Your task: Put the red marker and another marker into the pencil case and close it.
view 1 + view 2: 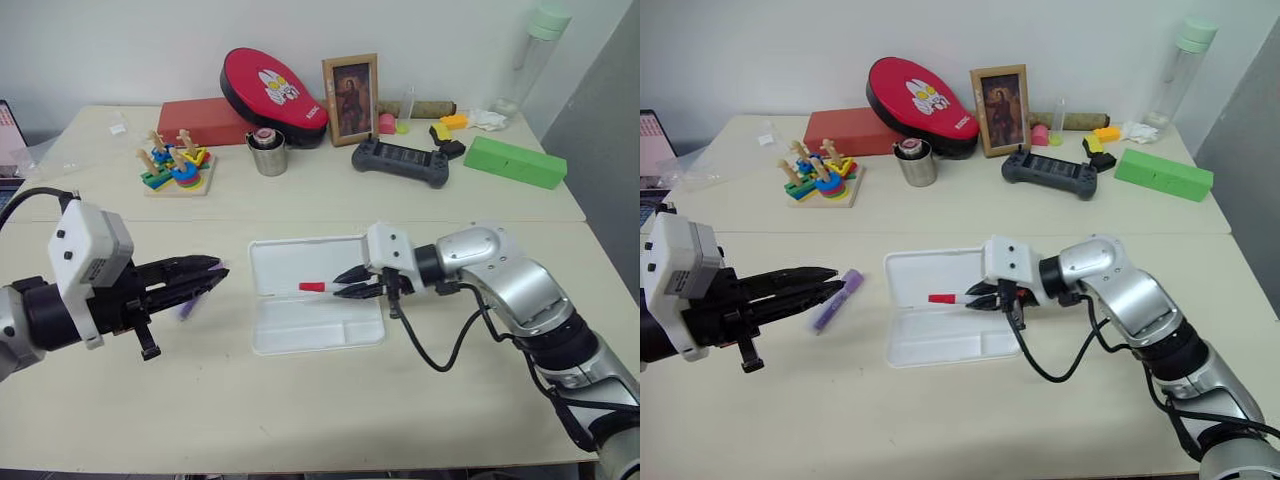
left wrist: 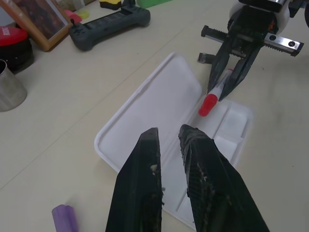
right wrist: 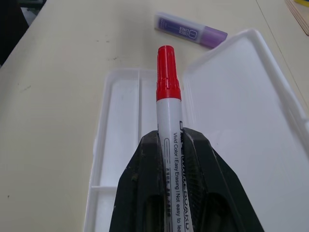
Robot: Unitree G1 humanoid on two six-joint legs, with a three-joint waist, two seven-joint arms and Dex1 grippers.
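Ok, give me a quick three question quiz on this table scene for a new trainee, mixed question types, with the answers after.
1. True or false: the pencil case lies open on the table.
2. What does the right gripper hold?
A. the purple marker
B. the red marker
C. nothing
3. Where does the purple marker lie relative to the pencil case?

Key
1. True: lid folded back, tray exposed.
2. B: the fingers are clamped on its white barrel, red cap pointing out over the case.
3. On the table outside the case, on the side toward the left gripper, whose fingers are nearly shut on nothing.

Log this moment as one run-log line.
right gripper: shut on slim red-capped white marker | above open white plastic pencil case | thick lilac marker: on table
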